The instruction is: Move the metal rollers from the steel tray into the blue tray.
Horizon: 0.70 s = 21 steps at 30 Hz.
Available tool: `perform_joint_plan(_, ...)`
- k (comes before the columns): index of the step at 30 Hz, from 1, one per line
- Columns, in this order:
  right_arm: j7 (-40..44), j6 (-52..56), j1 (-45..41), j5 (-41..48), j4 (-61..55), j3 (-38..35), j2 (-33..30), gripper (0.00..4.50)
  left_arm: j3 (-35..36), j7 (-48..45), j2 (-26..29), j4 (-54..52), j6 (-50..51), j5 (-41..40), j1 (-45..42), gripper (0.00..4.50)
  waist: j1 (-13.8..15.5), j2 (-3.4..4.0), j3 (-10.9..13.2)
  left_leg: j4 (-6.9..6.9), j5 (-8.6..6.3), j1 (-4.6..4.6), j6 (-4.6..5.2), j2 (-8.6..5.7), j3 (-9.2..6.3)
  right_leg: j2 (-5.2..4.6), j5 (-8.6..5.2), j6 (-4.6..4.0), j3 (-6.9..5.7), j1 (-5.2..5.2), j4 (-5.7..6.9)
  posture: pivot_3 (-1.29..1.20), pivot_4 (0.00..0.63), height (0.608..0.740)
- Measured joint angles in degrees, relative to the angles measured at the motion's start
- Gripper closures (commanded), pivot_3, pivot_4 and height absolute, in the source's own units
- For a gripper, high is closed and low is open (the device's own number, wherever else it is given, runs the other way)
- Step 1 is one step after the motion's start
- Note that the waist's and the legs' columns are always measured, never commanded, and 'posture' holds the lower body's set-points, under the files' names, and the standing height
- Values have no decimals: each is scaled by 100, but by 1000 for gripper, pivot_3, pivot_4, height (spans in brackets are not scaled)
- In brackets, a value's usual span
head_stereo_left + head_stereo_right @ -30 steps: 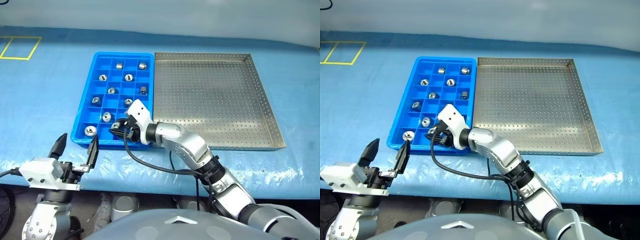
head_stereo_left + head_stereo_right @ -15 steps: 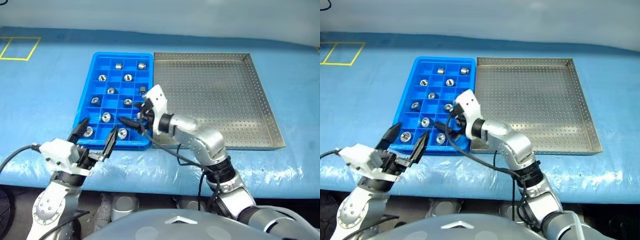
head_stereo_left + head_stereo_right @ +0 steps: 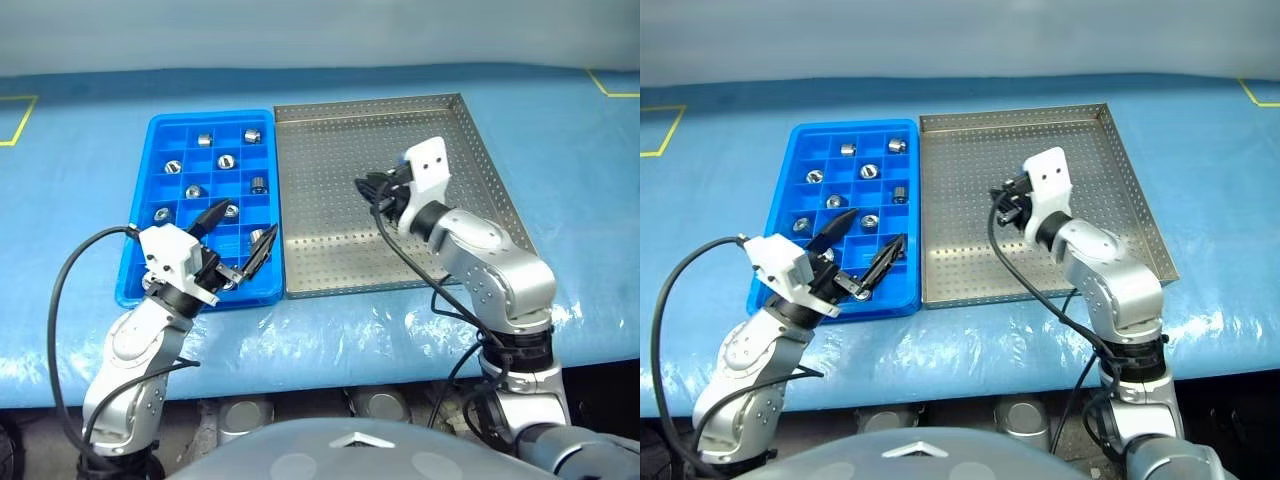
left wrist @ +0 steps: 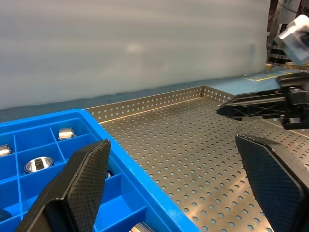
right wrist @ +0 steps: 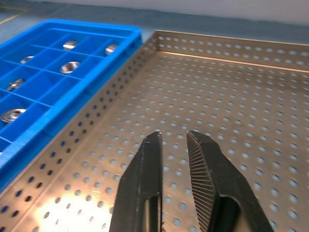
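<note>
Since a second ago the right gripper (image 3: 366, 186) has left the near end of the bright blue compartmented plastic tray (image 3: 150, 125) and now hangs over the middle of the large perforated silver steel tray (image 3: 470, 130), while the left gripper (image 3: 240, 232) has come up from below the table edge to hover over the blue tray's near right corner. A roller now lies in the near compartment where the right gripper was working; it was hidden behind that gripper before.

In its own wrist view the right gripper's two black fingers (image 5: 145, 193) stand a little apart with a clear gap between them and nothing in it. The left gripper's fingers (image 4: 77, 183) are spread wide and empty, both over the blue tray.

Small shiny silver metal rollers (image 3: 226, 161) sit singly in the blue tray's square compartments, filling much of the far and middle rows. Those nearest the robot are partly hidden by the left gripper, so I cannot count them all. No roller can be seen on the steel tray's dotted floor.

Both trays lie side by side, long edges touching, on a table covered with a smooth light-blue sheet (image 3: 70, 200) that wrinkles and shines at its near edge. Yellow tape lines (image 3: 20, 118) mark the sheet at its far left and far right corners. A plain pale grey-blue wall (image 3: 320, 30) rises behind the table.
</note>
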Motion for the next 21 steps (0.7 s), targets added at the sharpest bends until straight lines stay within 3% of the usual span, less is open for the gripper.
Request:
perform_joint_plan(12,-586,-1140,1323,-559,-199,-747,171,3589,27,603,-119,878,3,644,-676,0,-171,2,-1,7,0,6,0,-2,6,1,3,7,10,5,4,-97,150,740)
perform_joint_plan(21,-716,-1432,1495,-759,-171,-756,316,3589,41,791,-193,1010,18,785,-743,0,-219,3,-2,7,1,8,-1,-2,8,1,5,9,13,6,5,-72,150,740)
